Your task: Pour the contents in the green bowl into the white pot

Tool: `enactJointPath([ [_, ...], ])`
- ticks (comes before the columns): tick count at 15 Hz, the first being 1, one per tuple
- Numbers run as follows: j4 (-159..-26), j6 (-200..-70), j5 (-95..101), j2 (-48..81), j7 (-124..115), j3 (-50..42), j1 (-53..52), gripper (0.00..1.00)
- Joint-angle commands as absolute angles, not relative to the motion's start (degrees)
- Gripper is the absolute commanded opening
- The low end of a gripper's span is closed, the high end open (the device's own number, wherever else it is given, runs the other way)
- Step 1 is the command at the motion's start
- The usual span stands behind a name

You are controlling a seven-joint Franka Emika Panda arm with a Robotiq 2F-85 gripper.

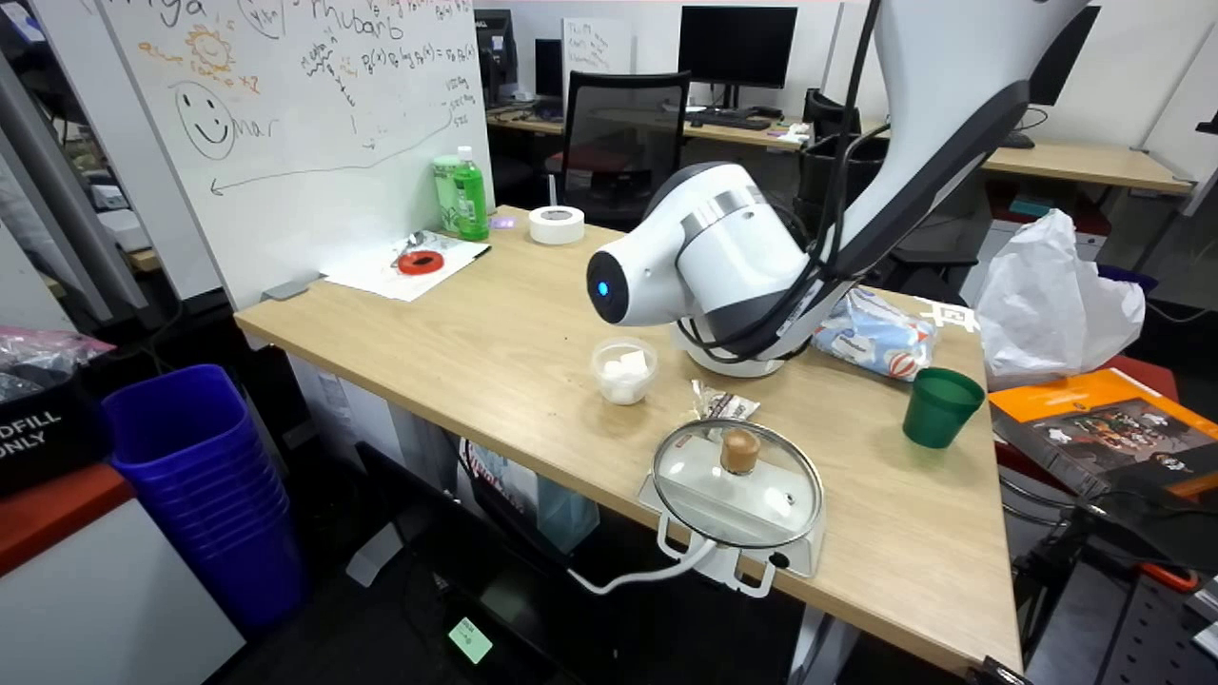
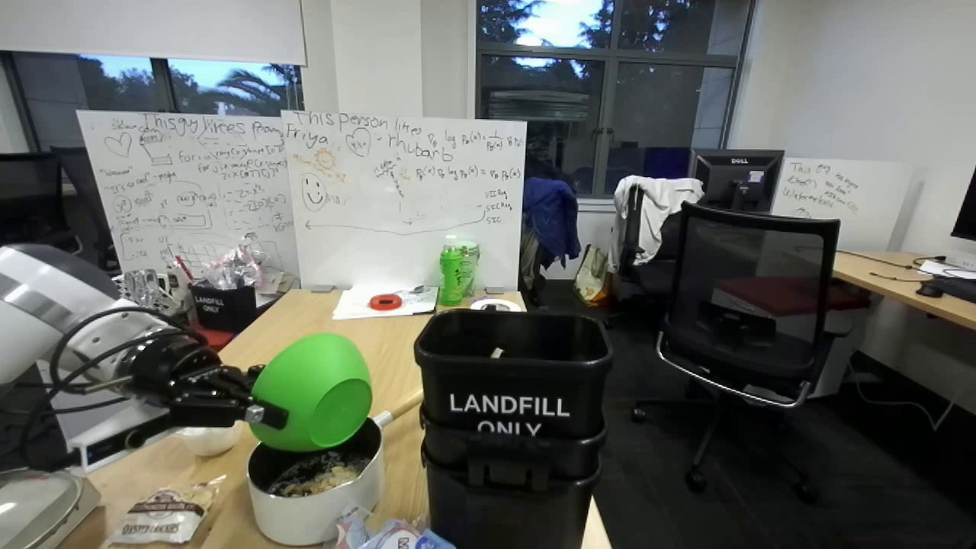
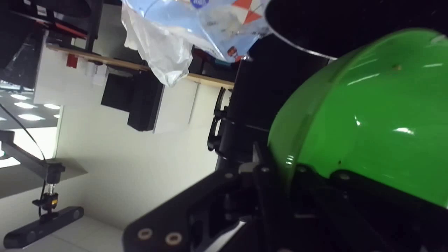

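In an exterior view, left of centre low in the frame, the hand (image 2: 264,395) is clamped on the edge of the green bowl (image 2: 314,393), which tilts steeply over the white pot (image 2: 316,509). Pale contents (image 2: 332,479) lie in the pot. At lower left a cracker packet (image 2: 164,515) rests on the surface (image 2: 309,324); black bins (image 2: 515,450) rise just right of the pot. In the wrist view, the bowl fills the right side.

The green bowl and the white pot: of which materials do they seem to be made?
The green bowl looks like plastic: glossy inside, with sharp highlights in the wrist view, and a softer sheen outside. The white pot is probably coated metal: thin rim, smooth white outside, dark inside; which metal cannot be told.
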State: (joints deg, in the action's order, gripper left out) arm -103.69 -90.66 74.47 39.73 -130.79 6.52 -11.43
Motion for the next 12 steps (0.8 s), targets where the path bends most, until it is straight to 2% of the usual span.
enactJointPath([
  [1,-101.45,-93.54,71.34,40.84,-134.07,7.42,-10.80,0.01],
  [7,-99.75,-99.37,69.11,37.77,-135.88,6.22,-8.11,0.01],
  [12,-102.88,-107.76,59.65,30.92,-133.30,6.56,-4.11,0.01],
])
